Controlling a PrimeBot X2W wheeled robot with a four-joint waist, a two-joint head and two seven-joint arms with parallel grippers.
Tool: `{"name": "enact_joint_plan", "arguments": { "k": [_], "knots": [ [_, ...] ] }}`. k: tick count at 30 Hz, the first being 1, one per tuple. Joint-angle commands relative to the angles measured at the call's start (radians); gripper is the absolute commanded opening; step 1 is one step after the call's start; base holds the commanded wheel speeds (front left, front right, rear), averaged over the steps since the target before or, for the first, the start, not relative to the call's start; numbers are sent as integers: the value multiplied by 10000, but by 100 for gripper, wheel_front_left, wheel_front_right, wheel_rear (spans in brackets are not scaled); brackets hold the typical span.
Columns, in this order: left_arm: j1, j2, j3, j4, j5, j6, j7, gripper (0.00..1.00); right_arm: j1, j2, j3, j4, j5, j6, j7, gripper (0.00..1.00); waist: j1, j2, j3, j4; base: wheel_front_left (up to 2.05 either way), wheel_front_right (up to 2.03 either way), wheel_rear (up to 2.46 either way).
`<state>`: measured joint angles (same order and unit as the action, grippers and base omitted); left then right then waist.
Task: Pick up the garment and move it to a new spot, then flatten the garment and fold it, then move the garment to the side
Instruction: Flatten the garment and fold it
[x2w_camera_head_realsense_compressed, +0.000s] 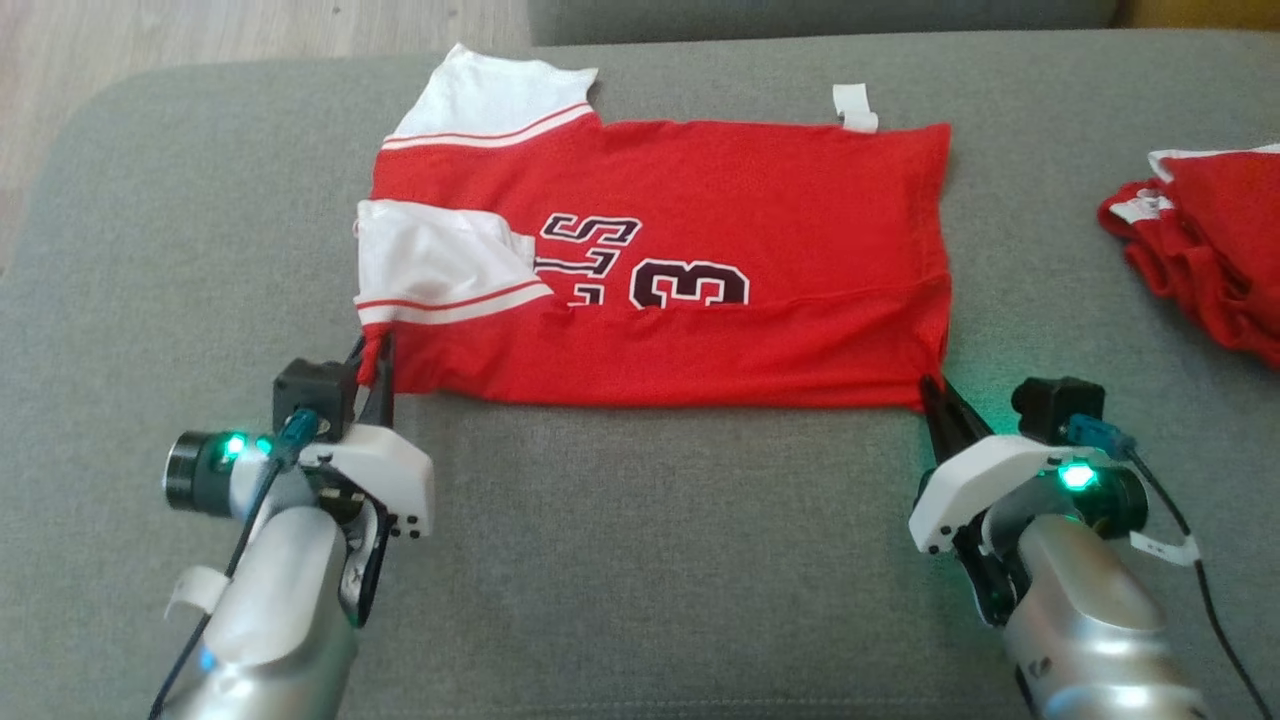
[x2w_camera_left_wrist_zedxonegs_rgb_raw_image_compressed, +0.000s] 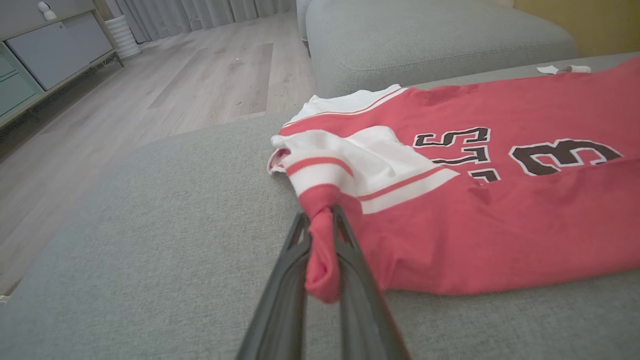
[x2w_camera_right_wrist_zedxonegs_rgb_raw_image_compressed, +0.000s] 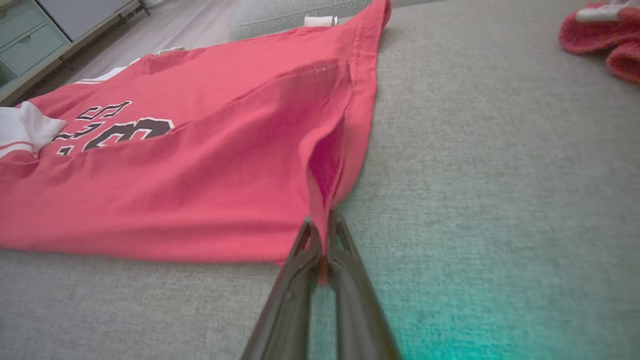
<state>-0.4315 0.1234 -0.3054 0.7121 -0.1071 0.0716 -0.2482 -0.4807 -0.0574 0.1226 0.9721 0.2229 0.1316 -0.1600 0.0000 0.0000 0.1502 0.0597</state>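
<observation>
A red jersey (x2w_camera_head_realsense_compressed: 700, 270) with white sleeves and dark lettering lies spread on the grey couch cushion (x2w_camera_head_realsense_compressed: 650, 560), its near long edge folded over. My left gripper (x2w_camera_head_realsense_compressed: 378, 372) is shut on the jersey's near left corner, and the left wrist view has a bunch of red cloth (x2w_camera_left_wrist_zedxonegs_rgb_raw_image_compressed: 320, 250) pinched between the dark fingers (x2w_camera_left_wrist_zedxonegs_rgb_raw_image_compressed: 285, 280). My right gripper (x2w_camera_head_realsense_compressed: 935, 392) is shut on the near right corner; in the right wrist view a thin red fold (x2w_camera_right_wrist_zedxonegs_rgb_raw_image_compressed: 325, 220) rises from between its fingers (x2w_camera_right_wrist_zedxonegs_rgb_raw_image_compressed: 350, 270). The jersey (x2w_camera_right_wrist_zedxonegs_rgb_raw_image_compressed: 175, 170) stretches flat between the two grippers.
A pile of other red garments (x2w_camera_head_realsense_compressed: 1210, 250) lies at the cushion's right edge and appears as a red heap (x2w_camera_right_wrist_zedxonegs_rgb_raw_image_compressed: 605, 40) in the right wrist view. A small white tag (x2w_camera_head_realsense_compressed: 855, 108) sits at the jersey's far edge. Wooden floor (x2w_camera_left_wrist_zedxonegs_rgb_raw_image_compressed: 150, 90) and a cabinet (x2w_camera_left_wrist_zedxonegs_rgb_raw_image_compressed: 45, 55) lie beyond the couch.
</observation>
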Motion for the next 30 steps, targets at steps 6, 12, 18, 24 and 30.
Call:
{"name": "enact_joint_plan", "arguments": {
  "k": [6, 12, 18, 24, 30],
  "knots": [
    [80, 454, 326, -173, -133, 68, -117, 0, -98, 64, -177, -110, 409, -9, -129, 0, 0, 0, -506, -96, 0, 0, 0],
    [410, 516, 248, -309, -223, 52, -75, 0, 350, -395, 5, -659, 978, -9, 369, 0, 0, 0, -1014, -97, 0, 0, 0],
    [829, 498, 21, -592, -233, -33, 99, 0, 1159, -883, 467, -1584, 1751, -9, 1243, 0, 0, 0, -1469, 49, 0, 0, 0],
    [1639, 571, -199, -1260, -350, -177, 498, 0, 2329, -1545, 715, -3155, 2702, -9, 2550, 0, 0, 0, -1822, 110, 0, 0, 0],
    [2701, 753, -429, -2387, -479, -289, 1141, 0, 3736, -1839, 318, -4791, 3240, -9, 3792, 0, 0, 0, -2019, 100, 0, 0, 0]
  ]
}}
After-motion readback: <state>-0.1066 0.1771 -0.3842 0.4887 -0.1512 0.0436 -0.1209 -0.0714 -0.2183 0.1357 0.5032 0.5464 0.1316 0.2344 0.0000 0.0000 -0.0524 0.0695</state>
